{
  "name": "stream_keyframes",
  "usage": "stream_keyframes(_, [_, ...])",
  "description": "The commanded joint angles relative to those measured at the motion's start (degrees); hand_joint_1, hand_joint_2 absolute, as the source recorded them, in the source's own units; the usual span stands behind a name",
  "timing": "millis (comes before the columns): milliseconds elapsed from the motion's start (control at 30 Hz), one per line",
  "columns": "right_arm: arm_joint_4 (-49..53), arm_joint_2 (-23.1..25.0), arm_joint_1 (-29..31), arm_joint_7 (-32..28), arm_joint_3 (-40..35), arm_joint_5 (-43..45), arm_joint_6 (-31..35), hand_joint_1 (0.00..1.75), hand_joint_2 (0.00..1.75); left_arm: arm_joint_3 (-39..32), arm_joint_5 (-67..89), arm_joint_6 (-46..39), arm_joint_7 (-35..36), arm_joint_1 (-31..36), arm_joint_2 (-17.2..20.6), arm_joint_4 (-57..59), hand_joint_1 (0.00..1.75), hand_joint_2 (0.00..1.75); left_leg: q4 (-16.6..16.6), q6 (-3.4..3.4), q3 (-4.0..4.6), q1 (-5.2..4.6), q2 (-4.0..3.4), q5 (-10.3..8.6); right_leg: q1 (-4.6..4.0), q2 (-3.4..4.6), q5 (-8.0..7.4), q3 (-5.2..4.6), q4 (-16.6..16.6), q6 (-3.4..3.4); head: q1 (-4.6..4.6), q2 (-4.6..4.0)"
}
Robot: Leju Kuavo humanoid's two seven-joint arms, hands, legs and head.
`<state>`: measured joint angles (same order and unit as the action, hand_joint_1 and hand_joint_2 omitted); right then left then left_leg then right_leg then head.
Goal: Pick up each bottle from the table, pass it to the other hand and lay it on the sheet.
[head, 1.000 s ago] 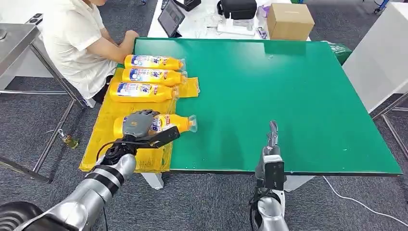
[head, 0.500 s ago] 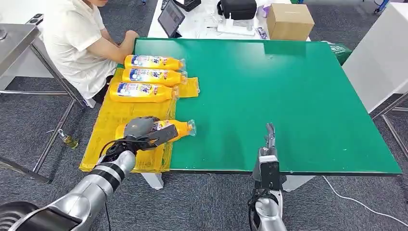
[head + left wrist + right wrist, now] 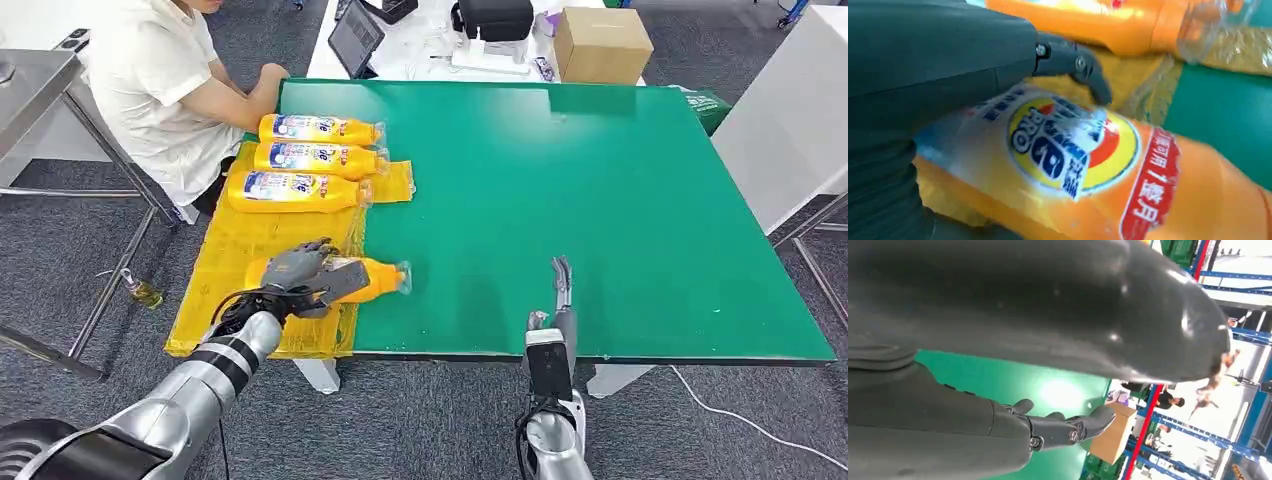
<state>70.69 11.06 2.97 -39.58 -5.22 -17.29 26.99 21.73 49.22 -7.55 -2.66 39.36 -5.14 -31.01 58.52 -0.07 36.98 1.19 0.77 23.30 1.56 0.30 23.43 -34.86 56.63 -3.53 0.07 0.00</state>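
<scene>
Left hand (image 3: 297, 268) rests on the orange bottle (image 3: 372, 279), fingers loosely draped, grip uncertain. Yellow sheet (image 3: 230, 245) lies beneath it. Right hand (image 3: 561, 285) holds nothing, fingers extended.

We see grey carpet floor (image 3: 450, 420), green-topped table (image 3: 620, 200), white desk behind (image 3: 420, 45) w/ cardboard box (image 3: 603, 42), tablet (image 3: 355, 38) and black bag (image 3: 492, 17) (cables too), steel bench at left (image 3: 35, 80), seated person in white shirt (image 3: 160, 85), white cable on floor (image 3: 740, 420), blue racking (image 3: 1238, 335) in the right wrist view.
</scene>
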Motion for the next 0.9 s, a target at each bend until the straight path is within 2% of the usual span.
stream_keyframes(33, [-4.2, -1.6, 1.5, -0.4, -0.2, 1.0, 0.6, 0.00, 0.00, 1.6, -1.4, 2.5, -2.5, 1.6, 0.1, 2.9, 0.00, 1.75, 0.0, 0.06, -0.24, 0.03, -0.10, 0.07, -0.07, 0.02, 0.03, 0.25, -0.1, 0.14, 0.00, 0.00])
stream_keyframes(233, [-3.2, -2.3, 0.7, -0.4, -0.7, 0.8, 1.2, 0.00, 0.00, 8.0, 1.9, 2.1, -4.1, 0.5, 3.2, -5.4, 0.00, 1.75, 0.0, 0.06, -0.24, 0.03, -0.10, 0.07, -0.06, 0.03, 0.05, 0.24, -0.1, 0.14, -0.02, 0.00])
stream_keyframes(367, [-2.2, -2.6, -0.3, -0.4, -0.1, 1.3, 1.8, 0.00, 0.00, 6.7, -2.7, 2.5, -6.4, -2.2, 4.5, -13.6, 0.00, 1.75, 0.0, 0.07, -0.27, 0.01, -0.15, 0.11, -0.06, 0.07, 0.07, 0.25, -0.1, 0.15, 0.00, 0.00])
stream_keyframes(533, [-2.3, -2.5, -0.3, -0.4, 0.0, 1.5, 1.9, 0.00, 0.00, 6.2, -3.6, 2.3, -6.7, -2.8, 4.5, -14.7, 0.00, 1.75, 0.0, 0.07, -0.33, 0.03, -0.15, 0.14, -0.09, 0.06, 0.09, 0.32, -0.1, 0.18, -0.02, 0.00])
stream_keyframes(667, [0.1, -3.1, -1.9, -0.4, -0.7, 3.0, 3.5, 0.00, 0.00, 4.2, -11.6, 0.7, -10.0, -8.9, 6.2, -28.2, 0.00, 1.75, 0.0, 0.06, -0.26, 0.00, -0.17, 0.11, -0.05, 0.10, 0.06, 0.22, -0.1, 0.15, 0.00, 0.00])
stream_keyframes(733, [0.5, -3.4, -2.3, -0.4, -0.7, 3.3, 3.5, 0.00, 0.00, 4.2, -12.1, 1.0, -9.6, -9.8, 6.6, -30.2, 0.00, 1.75, 0.0, 0.07, -0.28, 0.02, -0.19, 0.15, -0.06, 0.11, 0.09, 0.24, 0.0, 0.17, 0.00, 0.00])
stream_keyframes(800, [1.5, -3.3, -3.0, -0.4, 0.1, 4.3, 3.5, 0.00, 0.00, 1.9, -22.1, 4.3, -10.1, -13.2, 6.7, -37.4, 0.00, 1.75, 0.0, 0.08, -0.36, 0.03, -0.19, 0.20, -0.09, 0.09, 0.14, 0.33, 0.0, 0.21, 0.02, 0.00])
stream_keyframes(900, [6.6, -3.8, -6.0, -0.4, 1.4, 5.6, 3.9, 0.00, 0.00, 1.8, -24.7, -1.1, -12.3, -20.0, 9.7, -52.7, 0.00, 1.75, 0.0, 0.08, -0.35, 0.02, -0.32, 0.25, -0.07, 0.22, 0.15, 0.29, 0.0, 0.21, 0.00, 0.00])
